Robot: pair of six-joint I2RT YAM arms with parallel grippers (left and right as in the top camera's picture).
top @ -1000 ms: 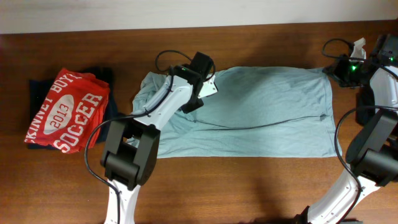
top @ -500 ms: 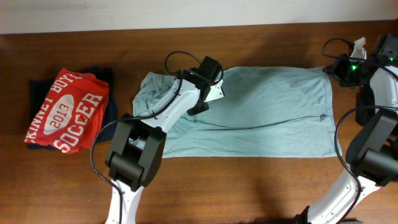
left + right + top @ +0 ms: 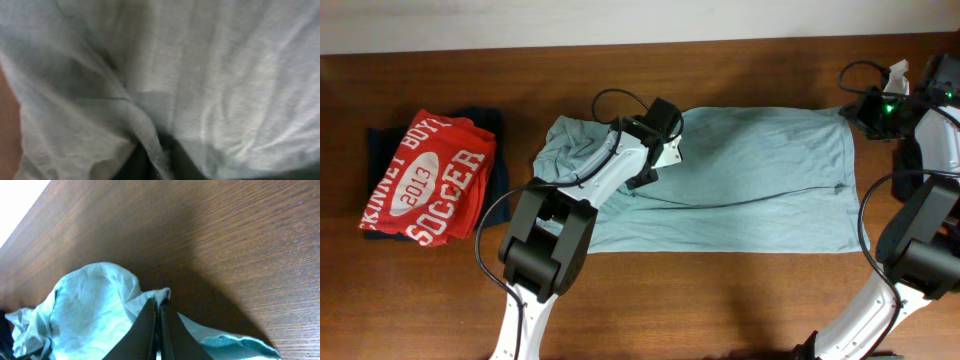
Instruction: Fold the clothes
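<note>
**Both claws on the shirt, mid-table**

The table [image 3: 720,300] is dark brown wood and fills nearly all of my overhead view. The shirt [image 3: 760,170] lies spread across its middle, long side running left to right. Its right part is flat. Its left end is rumpled into loose folds, and a long crease runs along the cloth below the centre.

My left arm [image 3: 545,250] reaches up from the near edge and slants right over the shirt's left part, with its wrist above the upper hem. My right arm [image 3: 920,250] rises along the right edge of the table and bends in toward the shirt's top right corner.

Well apart from the shirt, at the far left, a folded red tee [image 3: 425,180] with white lettering sits on top of a black garment [image 3: 488,116]. The black cloth shows along the tee's upper and right sides.

Through the right wrist camera, the right claw [image 3: 159,302] has its two dark fingers pressed together. A bunched corner of the shirt is pinched at their tips and is held up above the bare wood.

The left wrist camera is blurred and almost filled with pale cloth. The left claw [image 3: 152,162] shows only as two dark shapes at the bottom edge. They stand narrow, with a raised ridge of shirt caught between them. A sliver of wood shows at the left edge of that view.
</note>
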